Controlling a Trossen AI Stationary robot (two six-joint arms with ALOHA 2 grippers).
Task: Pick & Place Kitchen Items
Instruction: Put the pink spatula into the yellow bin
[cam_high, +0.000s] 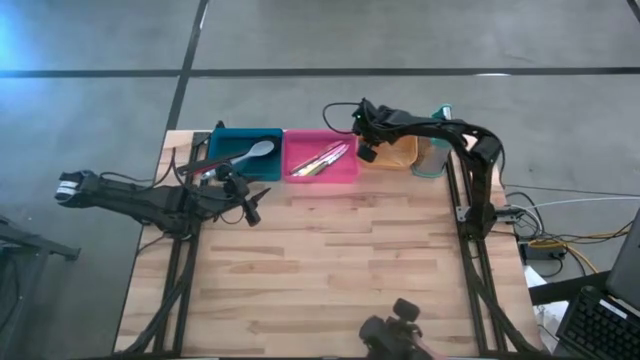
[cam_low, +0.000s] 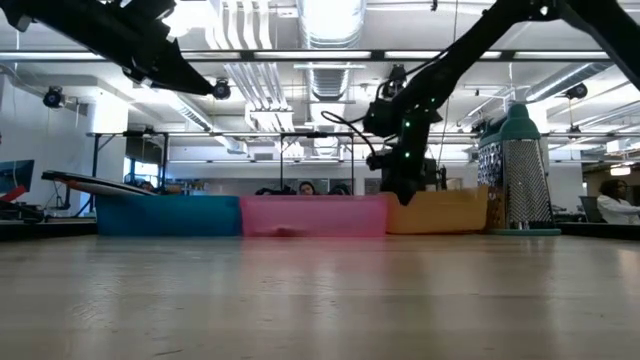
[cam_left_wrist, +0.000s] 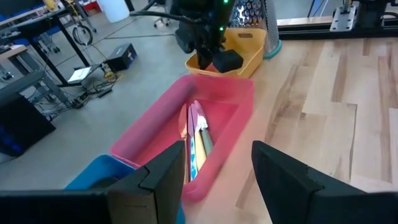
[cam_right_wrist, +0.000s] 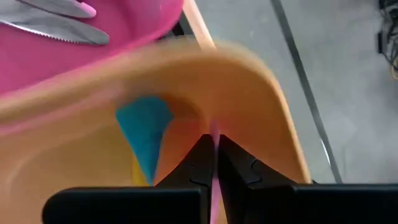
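Observation:
Three bins stand in a row at the table's far edge: teal (cam_high: 232, 140), pink (cam_high: 345, 172) and orange (cam_high: 402, 152). A grey spoon (cam_high: 255, 152) lies in the teal bin, and dark long handles (cam_high: 195, 165) stick out over its left rim. Knives with coloured handles (cam_high: 322, 160) lie in the pink bin (cam_left_wrist: 239, 112). My right gripper (cam_right_wrist: 215, 155) is over the orange bin (cam_right_wrist: 261, 81), shut on a thin pink thing; a blue piece (cam_right_wrist: 146, 127) lies in that bin. My left gripper (cam_left_wrist: 217, 180) is open and empty above the table, near the teal bin. My right gripper pinches a thin pink thing (cam_right_wrist: 214, 132) between its two fingers, which point down into the orange bin. Only a narrow pink edge shows between the fingers; which part of the thing it is, the fingers hide.
An upright teal-and-silver grater (cam_high: 435, 152) stands right of the orange bin, close to my right arm. The bare wooden table (cam_high: 330, 270) stretches toward the near edge. A dark camera mount (cam_high: 395, 330) sits at the near edge. People show in the room beyond the table.

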